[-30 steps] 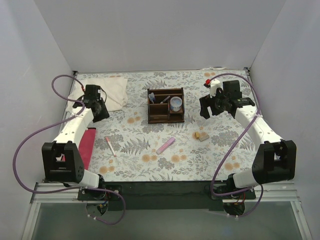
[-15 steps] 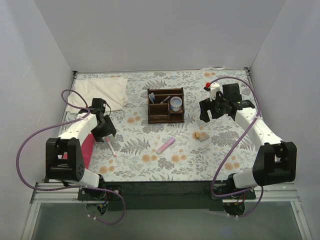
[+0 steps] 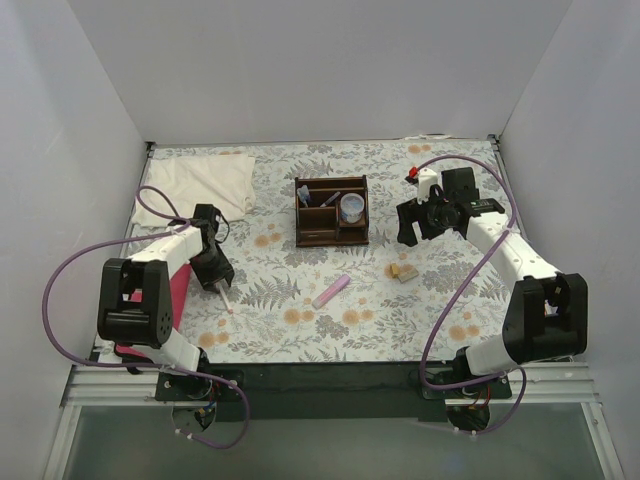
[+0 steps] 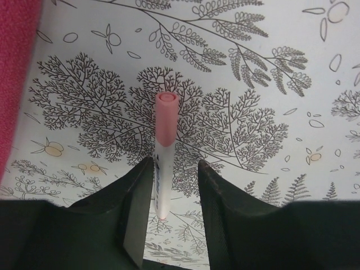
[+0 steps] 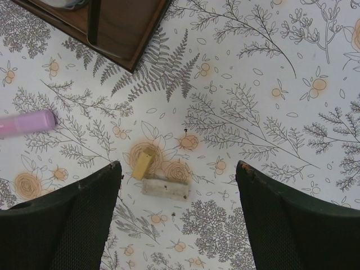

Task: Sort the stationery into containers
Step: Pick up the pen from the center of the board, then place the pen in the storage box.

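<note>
A pink-and-white pen (image 3: 224,295) lies on the floral cloth at the left. My left gripper (image 3: 214,277) is low over it. In the left wrist view the pen (image 4: 165,140) lies between my open jaws, close against the left finger (image 4: 136,208); my left gripper (image 4: 174,169) is not closed on it. My right gripper (image 3: 412,226) is open and hangs above a tiny tan block (image 5: 143,163) and a pale bar (image 5: 165,189). A pale pink bar (image 3: 331,291) lies mid-table. The dark brown organiser (image 3: 322,239) holds a bluish cup (image 3: 351,207) and pens (image 3: 303,196).
A flat magenta object (image 3: 175,288) lies just left of the pen, its edge showing in the left wrist view (image 4: 14,67). A white folded cloth (image 3: 205,182) lies at the far left. The organiser's corner (image 5: 126,34) shows in the right wrist view. White walls enclose the table.
My left arm has swung from beside the white cloth towards me and come down over the pink-and-white pen. My right arm has hardly moved.
</note>
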`<state>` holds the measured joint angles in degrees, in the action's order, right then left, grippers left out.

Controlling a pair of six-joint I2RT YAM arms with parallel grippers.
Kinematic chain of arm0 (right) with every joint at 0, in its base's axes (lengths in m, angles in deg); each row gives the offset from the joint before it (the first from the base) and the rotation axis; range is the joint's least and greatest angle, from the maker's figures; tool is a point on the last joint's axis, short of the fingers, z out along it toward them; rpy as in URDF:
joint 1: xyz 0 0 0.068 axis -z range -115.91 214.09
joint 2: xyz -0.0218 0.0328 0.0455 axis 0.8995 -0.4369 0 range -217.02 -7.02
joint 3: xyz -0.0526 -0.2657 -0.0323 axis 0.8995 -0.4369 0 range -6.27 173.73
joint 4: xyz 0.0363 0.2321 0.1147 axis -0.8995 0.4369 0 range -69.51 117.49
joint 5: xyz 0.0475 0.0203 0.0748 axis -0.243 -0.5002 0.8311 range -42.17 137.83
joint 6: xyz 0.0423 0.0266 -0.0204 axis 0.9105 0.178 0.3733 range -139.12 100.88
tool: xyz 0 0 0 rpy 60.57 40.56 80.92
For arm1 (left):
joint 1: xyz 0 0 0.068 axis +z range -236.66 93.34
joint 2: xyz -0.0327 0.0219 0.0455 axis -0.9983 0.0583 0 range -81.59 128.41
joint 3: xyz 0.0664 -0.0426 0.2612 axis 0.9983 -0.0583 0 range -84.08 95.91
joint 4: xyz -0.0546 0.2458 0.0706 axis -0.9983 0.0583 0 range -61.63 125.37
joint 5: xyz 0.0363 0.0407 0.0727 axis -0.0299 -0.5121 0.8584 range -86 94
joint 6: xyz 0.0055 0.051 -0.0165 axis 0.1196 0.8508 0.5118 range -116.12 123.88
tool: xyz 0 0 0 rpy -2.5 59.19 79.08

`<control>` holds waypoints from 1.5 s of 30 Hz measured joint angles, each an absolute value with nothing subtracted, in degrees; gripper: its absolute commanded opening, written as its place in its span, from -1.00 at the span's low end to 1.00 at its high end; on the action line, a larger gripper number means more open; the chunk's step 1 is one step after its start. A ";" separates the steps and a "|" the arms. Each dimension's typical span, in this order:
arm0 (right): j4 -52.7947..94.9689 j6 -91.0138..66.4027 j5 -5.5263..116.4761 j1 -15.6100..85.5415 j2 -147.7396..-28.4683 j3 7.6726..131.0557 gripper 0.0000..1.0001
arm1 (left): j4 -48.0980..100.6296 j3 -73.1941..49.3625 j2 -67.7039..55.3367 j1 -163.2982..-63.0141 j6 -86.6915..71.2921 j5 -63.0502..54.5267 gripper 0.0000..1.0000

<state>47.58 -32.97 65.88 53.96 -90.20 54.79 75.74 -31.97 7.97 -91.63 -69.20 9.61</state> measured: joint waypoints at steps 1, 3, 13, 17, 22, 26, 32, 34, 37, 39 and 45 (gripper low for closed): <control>47.58 -32.92 65.96 53.96 -90.20 54.79 0.74 | 75.72 -31.97 8.28 -91.63 -69.57 10.00 -0.36; 47.58 -32.81 66.05 53.96 -90.20 54.79 0.75 | 75.59 -32.03 9.00 -91.63 -70.20 10.81 -0.37; 47.56 -32.84 66.16 53.96 -91.42 54.79 0.74 | 74.45 -32.32 9.50 -91.63 -69.55 11.07 -1.00; 47.56 -32.84 66.25 53.96 -92.71 54.85 0.74 | 74.70 -31.81 9.61 -91.76 -68.02 10.55 -1.00; 47.54 -33.01 66.01 53.96 -93.74 56.43 0.74 | 75.31 -22.87 11.25 -92.55 -64.78 5.82 -1.00; 46.99 -33.08 65.79 53.96 -93.72 57.06 0.74 | 73.69 -5.37 13.46 -94.30 -60.48 -1.50 -1.00; 47.02 -33.08 65.51 54.07 -92.49 57.04 0.75 | 68.47 11.31 19.73 -98.60 -56.13 -8.80 -1.00; 46.93 -33.10 65.33 54.29 -91.25 57.04 0.75 | 65.67 14.00 22.18 -100.61 -54.62 -10.17 -1.00; 46.82 -33.10 64.85 54.77 -89.22 56.95 0.75 | 61.67 17.87 25.87 -103.91 -51.06 -11.77 -1.00; 46.73 -33.12 64.63 55.08 -87.99 56.80 0.75 | 59.00 20.82 28.30 -105.97 -48.46 -12.95 -1.00; 45.90 -33.51 64.41 55.54 -85.00 54.79 0.75 | 53.12 24.21 30.85 -111.06 -41.55 -14.20 -1.00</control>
<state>45.90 -33.51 64.41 55.54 -85.00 54.79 53.12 24.21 30.85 -111.06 -41.55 -14.20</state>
